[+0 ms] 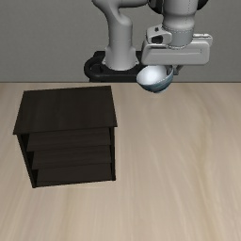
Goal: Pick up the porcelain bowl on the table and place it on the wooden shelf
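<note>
The gripper [157, 68] is hanging over the far edge of the table [179, 169], toward the exterior view's right, and it is gripping the porcelain bowl [155, 81] from above. The bowl is sitting directly under the white hand, tipped so that its white inside is facing outward. It is overlapping the line where the table's far edge is meeting the grey wall [38, 38], and it is appearing to hang clear of the tabletop rather than resting on it. The fingers are largely hiding behind the bowl, so how far apart they are standing is hard to read.

The wooden shelf [66, 111] is standing on the table toward the exterior view's left, well apart from the bowl. Its flat dark top is lying open and bare, with its far edge running near the table's far edge. Its right-hand edge is ending short of the gripper, leaving a strip of bare table between them. Below the top, open tiers are showing on the side facing the table's near edge.

The robot's base [105, 66] is sitting beyond the table's far edge, between the shelf and the gripper. The table's whole right half, from the far edge down to the near edge, is lying open, and so is the band along the near edge in front of the shelf. Above the shelf top, nothing is standing in the way.
</note>
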